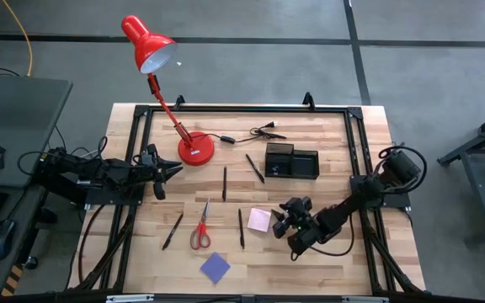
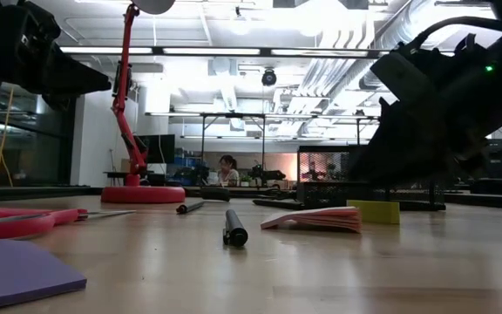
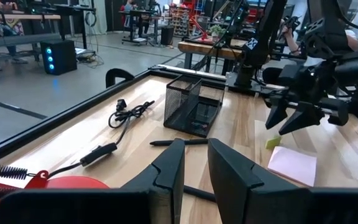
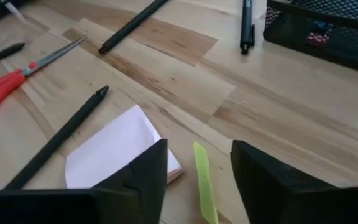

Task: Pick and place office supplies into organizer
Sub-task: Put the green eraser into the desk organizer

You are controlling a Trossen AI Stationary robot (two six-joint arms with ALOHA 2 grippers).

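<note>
Right wrist view: the right gripper (image 4: pixel 194 180), fingers apart, hovers over the yellow piece (image 4: pixel 202 182), which stands on edge just beside the pink pad (image 4: pixel 114 152), its long axis running between the fingers; the organizer (image 1: pixel 292 161) lies beyond. Left gripper (image 1: pixel 160 171) waits apart, open.

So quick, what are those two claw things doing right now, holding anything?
Left gripper: open, holding nothing, waiting near the red desk lamp's round base.
Right gripper: open, empty, above the small yellow piece beside the pink square note pad.
</note>
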